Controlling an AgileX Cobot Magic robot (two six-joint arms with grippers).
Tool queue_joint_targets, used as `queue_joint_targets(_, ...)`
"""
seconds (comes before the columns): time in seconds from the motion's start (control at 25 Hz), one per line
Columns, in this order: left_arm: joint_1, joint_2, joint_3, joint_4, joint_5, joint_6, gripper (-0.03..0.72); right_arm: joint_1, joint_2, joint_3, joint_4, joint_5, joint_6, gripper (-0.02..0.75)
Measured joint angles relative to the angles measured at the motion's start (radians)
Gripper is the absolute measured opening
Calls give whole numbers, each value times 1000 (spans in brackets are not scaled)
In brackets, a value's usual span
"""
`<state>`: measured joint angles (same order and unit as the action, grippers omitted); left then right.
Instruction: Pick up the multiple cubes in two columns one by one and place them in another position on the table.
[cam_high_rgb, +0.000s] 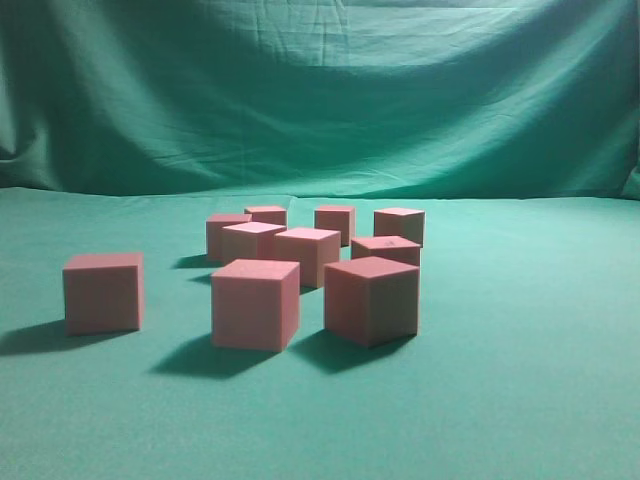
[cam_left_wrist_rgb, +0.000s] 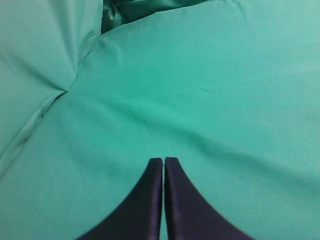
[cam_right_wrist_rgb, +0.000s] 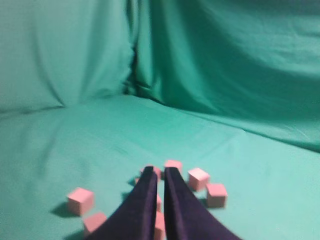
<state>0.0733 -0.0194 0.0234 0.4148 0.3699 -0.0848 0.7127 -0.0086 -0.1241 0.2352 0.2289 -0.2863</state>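
Several reddish-pink cubes stand on the teal-green table (cam_high_rgb: 540, 330) in the exterior view. One cube (cam_high_rgb: 103, 292) sits apart at the left. Two large-looking cubes (cam_high_rgb: 255, 303) (cam_high_rgb: 371, 299) are nearest, and the others cluster behind them (cam_high_rgb: 308, 254). No gripper shows in the exterior view. My left gripper (cam_left_wrist_rgb: 163, 161) is shut and empty over bare cloth. My right gripper (cam_right_wrist_rgb: 159, 170) is empty, its fingers almost together with a thin slit, held high above the cubes (cam_right_wrist_rgb: 198, 178), which look small below it. Some cubes are hidden behind its fingers.
The green backdrop (cam_high_rgb: 320, 90) hangs behind the table, and it also shows in the right wrist view (cam_right_wrist_rgb: 210, 65). A cloth fold (cam_left_wrist_rgb: 65, 92) runs across the left wrist view. Bare cloth lies in front of and to the right of the cubes.
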Motion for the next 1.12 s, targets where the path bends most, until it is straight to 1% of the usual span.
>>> queue_joint_targets(0.2,0,0,0,0,0,0,0,-137,-1,141,-4,-77,0,0)
queue_joint_targets(0.48,0,0,0,0,0,0,0,-338,-1,149,-18,-38,-15,0)
queue_joint_targets(0.6,0,0,0,0,0,0,0,-421,-1,150,-20,5,-15,0)
queue_joint_targets(0.76,0,0,0,0,0,0,0,-546,-1,152,17,114,-15,0)
queue_joint_targets(0.84,0,0,0,0,0,0,0,-605,-1,152,26,142,-13,0)
queue_joint_targets(0.92,0,0,0,0,0,0,0,-640,-1,152,30,161,-2,0)
queue_joint_targets(1.0,0,0,0,0,0,0,0,-652,-1,152,34,173,5,0)
queue_joint_targets(1.04,0,0,0,0,0,0,0,-653,-1,152,34,177,7,50)
queue_joint_targets(1.12,0,0,0,0,0,0,0,-653,-1,152,46,177,16,50)
